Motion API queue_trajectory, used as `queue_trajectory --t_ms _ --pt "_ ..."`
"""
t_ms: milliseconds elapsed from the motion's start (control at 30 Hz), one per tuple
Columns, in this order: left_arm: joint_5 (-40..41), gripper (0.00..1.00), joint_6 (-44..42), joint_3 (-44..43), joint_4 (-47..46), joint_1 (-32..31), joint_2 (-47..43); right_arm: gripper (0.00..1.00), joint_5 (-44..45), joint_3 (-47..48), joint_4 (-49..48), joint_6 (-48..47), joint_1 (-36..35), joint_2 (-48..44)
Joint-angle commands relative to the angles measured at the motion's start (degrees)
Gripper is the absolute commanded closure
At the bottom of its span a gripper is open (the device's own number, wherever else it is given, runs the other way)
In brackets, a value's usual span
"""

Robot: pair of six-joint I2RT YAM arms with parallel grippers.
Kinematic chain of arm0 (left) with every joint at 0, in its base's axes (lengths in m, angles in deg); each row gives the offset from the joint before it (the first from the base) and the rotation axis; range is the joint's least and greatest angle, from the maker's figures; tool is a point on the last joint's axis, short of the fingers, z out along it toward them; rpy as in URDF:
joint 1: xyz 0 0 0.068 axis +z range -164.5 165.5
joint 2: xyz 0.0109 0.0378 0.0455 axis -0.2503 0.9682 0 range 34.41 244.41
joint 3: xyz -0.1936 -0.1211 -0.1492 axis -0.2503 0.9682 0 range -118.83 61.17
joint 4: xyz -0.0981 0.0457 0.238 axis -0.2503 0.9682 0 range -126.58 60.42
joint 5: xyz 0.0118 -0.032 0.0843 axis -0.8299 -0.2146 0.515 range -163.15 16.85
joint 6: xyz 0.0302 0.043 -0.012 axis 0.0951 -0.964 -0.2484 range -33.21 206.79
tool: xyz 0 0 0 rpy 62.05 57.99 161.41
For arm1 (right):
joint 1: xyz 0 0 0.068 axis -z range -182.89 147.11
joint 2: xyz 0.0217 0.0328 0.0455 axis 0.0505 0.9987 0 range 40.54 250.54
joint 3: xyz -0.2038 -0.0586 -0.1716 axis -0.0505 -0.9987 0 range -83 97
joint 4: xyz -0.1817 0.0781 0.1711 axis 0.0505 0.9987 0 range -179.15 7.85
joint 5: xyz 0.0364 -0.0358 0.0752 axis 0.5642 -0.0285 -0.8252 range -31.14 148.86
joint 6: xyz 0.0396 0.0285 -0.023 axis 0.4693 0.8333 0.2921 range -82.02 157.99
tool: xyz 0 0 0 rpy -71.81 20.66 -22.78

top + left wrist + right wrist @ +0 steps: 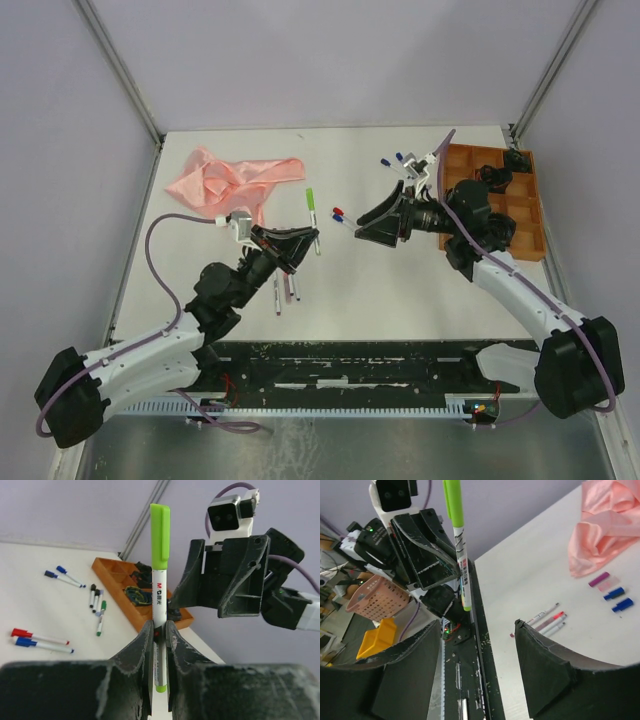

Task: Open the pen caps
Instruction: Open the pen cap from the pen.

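Note:
My left gripper [159,630] is shut on the white barrel of a pen [160,587] and holds it upright. Its lime-green pen cap [160,532] is on at the top. In the top view the same pen [312,210] stands at mid-table above the left gripper [312,240]. My right gripper [366,226] faces it from the right, a short way off. In the right wrist view the right gripper [477,650] is open and empty, and the capped pen [462,565] stands beyond it. Loose purple [598,579] and blue [614,593] caps lie by the cloth.
A pink cloth [230,180] lies at the back left. An orange compartment tray [525,215] sits at the right edge. Red and blue capped pens [340,215] lie between the grippers, with more blue ones [392,160] behind. Uncapped pens [285,290] lie near the left arm.

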Motion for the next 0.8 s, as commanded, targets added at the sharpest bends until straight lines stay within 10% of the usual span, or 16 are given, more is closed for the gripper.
queue_trajectory --t_ms 0,767 --pt "3.21 0.97 1.1 0.4 -12.04 -3.35 0.58 0.31 -1.47 -0.87 -14.1 5.88 -3.68 -0.5" --pt "4.0 0.97 1.47 -2.93 -20.56 -9.26 10.77 0.43 3.92 -0.11 -1.08 -7.89 -13.36 1.79"
